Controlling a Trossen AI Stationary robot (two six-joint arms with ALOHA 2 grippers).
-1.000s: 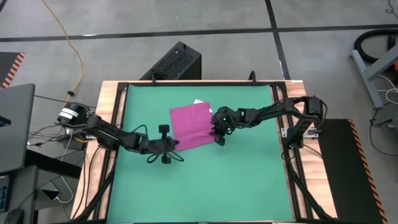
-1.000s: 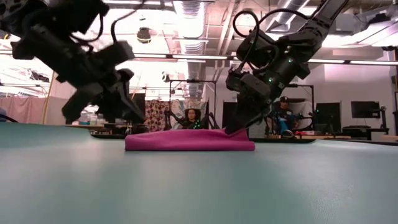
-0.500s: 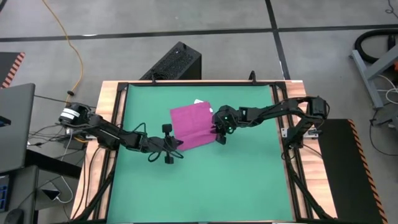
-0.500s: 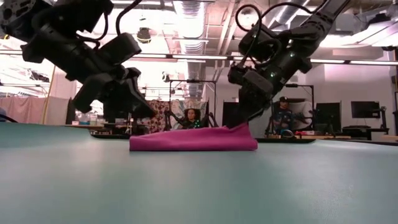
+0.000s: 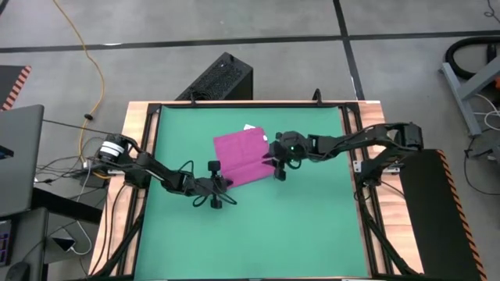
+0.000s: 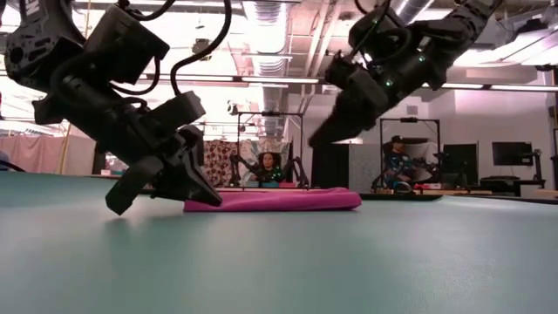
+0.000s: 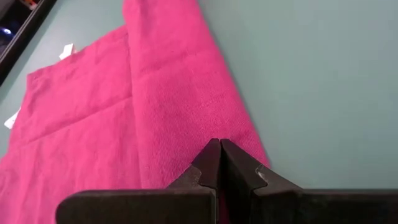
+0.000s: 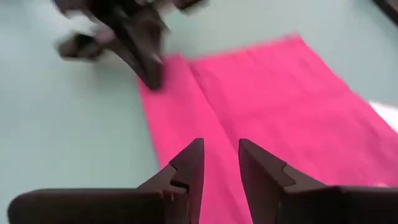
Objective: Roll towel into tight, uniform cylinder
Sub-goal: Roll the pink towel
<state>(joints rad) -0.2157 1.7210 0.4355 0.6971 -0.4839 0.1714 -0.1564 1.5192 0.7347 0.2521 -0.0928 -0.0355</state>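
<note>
The magenta-pink towel (image 5: 241,156) lies flat on the green mat (image 5: 312,218), its near edge folded over into a strip (image 7: 180,106). Its white tag (image 5: 250,126) shows at the far edge. My left gripper (image 5: 224,185) is shut, low at the strip's left end; it also shows in the low view (image 6: 212,202). My right gripper (image 5: 277,170) is open a little and empty. It hangs above the towel's right end, clear of it in the low view (image 6: 316,139). My left gripper rests its shut fingertips (image 7: 219,152) on the folded strip (image 7: 205,127), close to the strip's left end. The fingers slant down from the table's near left. The towel lies flat on the mat under them.
A wooden frame (image 5: 141,140) borders the mat. A black box (image 5: 223,76) stands beyond the far edge and a laptop (image 5: 19,156) to the left. People (image 6: 268,166) sit in the room behind. Bare mat lies near and right of the towel.
My right gripper was at the towel's right near corner, which stood up a little; it has risen clear, and the corner has dropped flat. My left gripper has come down and toward the towel's left near end.
</note>
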